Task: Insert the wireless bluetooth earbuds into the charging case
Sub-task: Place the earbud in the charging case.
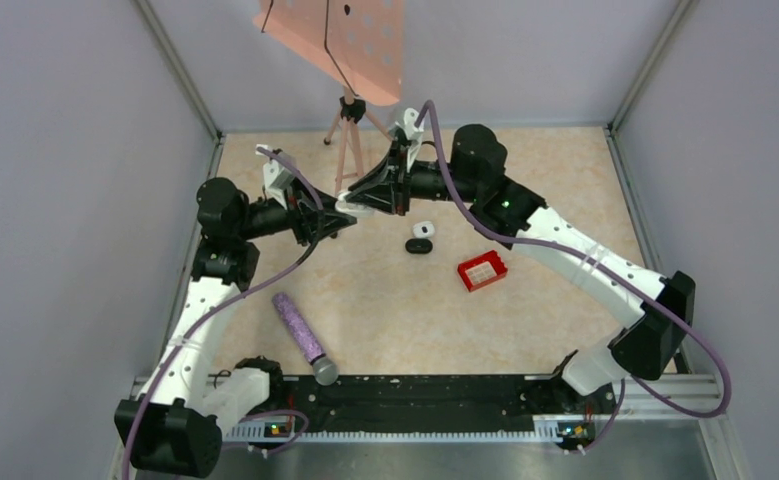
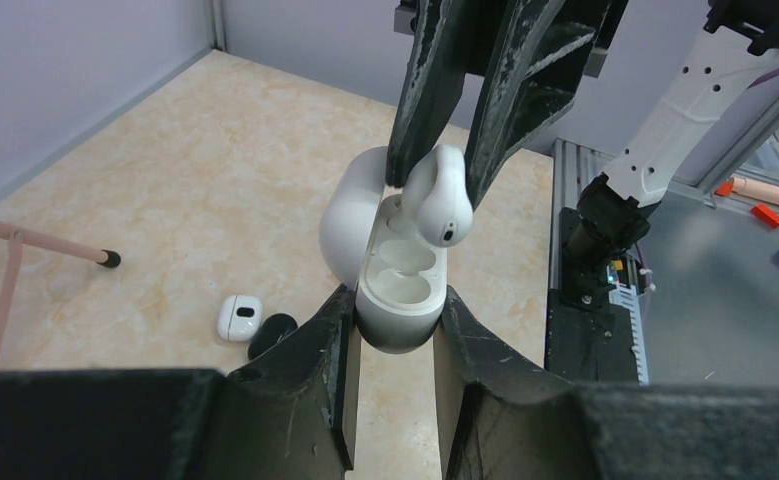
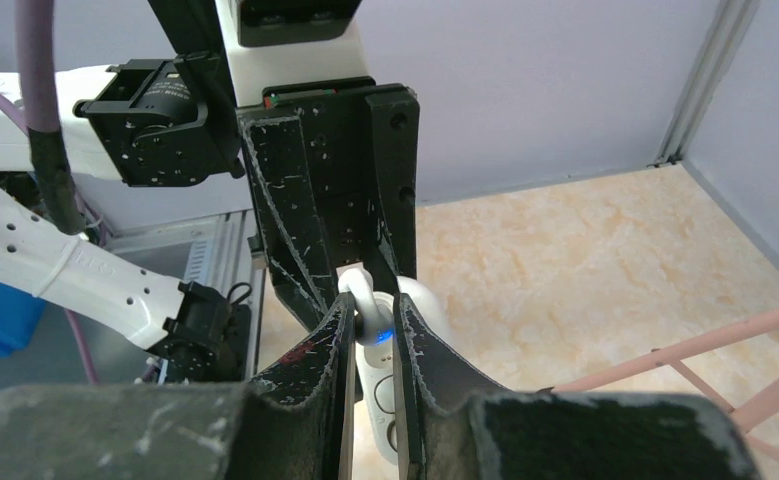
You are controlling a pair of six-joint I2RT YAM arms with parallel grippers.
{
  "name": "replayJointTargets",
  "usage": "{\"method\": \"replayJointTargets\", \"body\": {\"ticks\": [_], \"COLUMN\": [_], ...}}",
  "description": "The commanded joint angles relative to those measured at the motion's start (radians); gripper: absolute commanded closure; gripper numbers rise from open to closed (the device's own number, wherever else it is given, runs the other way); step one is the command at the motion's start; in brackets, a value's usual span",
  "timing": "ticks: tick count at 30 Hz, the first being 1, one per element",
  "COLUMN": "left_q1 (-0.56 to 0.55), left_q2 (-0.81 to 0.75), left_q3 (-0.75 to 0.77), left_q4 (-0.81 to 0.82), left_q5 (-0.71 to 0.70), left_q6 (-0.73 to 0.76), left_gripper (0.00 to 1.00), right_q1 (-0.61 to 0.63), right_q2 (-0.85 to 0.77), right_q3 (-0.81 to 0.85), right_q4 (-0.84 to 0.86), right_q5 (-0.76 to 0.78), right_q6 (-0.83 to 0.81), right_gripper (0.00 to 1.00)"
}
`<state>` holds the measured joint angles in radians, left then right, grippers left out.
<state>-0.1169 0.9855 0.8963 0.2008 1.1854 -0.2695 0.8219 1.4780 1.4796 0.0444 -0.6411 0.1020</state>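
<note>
Above the far middle of the table (image 1: pixel 555 170), the charging case (image 2: pixel 397 300) hangs open, clamped in your left gripper (image 2: pixel 395 305), and your right gripper (image 3: pixel 373 315) pinches one earbud (image 2: pixel 443 200) right over its wells. Below, slightly right, a small white case (image 1: pixel 423 229) and a black pod (image 1: pixel 418 245) lie side by side, a red basket (image 1: pixel 482 270) to their near right.

The charging case (image 2: pixel 397 300) is squeezed between the left fingers (image 2: pixel 310 365). Right above the case, the right fingers (image 2: pixel 430 90) hold an earbud (image 2: pixel 443 200) over its open top, so nothing else fits there. Behind the case stands a pink tripod (image 1: pixel 348 135), with a pink board (image 1: pixel 335 35) overhead. To the right of the case, a small white box (image 1: pixel 423 229) and a black lump (image 1: pixel 418 246) lie on the desk (image 1: pixel 405 320). A red basket (image 1: pixel 482 271) sits farther right. In front of the case lies a purple microphone (image 1: pixel 300 330). Open desk runs between microphone and basket.
</note>
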Motion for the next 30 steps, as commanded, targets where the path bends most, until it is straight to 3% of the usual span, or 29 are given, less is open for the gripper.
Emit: {"method": "replayJointTargets", "body": {"ticks": [1,30], "left_q1": [-0.002,-0.001], "left_q2": [-0.021,-0.019], "left_q3": [0.044,0.056], "left_q4": [-0.004,0.004], "left_q5": [0.002,-0.018], "left_q6": [0.024,0.019], "left_gripper": [1.0,1.0], "right_q1": [0.018,0.035], "right_q2": [0.012,0.033], "right_q3": [0.002,-0.003], "right_q4": [0.04,-0.041], "right_q5": [-0.003,0.08], "right_q6": [0.013,-0.068], "right_gripper": [1.0,1.0]}}
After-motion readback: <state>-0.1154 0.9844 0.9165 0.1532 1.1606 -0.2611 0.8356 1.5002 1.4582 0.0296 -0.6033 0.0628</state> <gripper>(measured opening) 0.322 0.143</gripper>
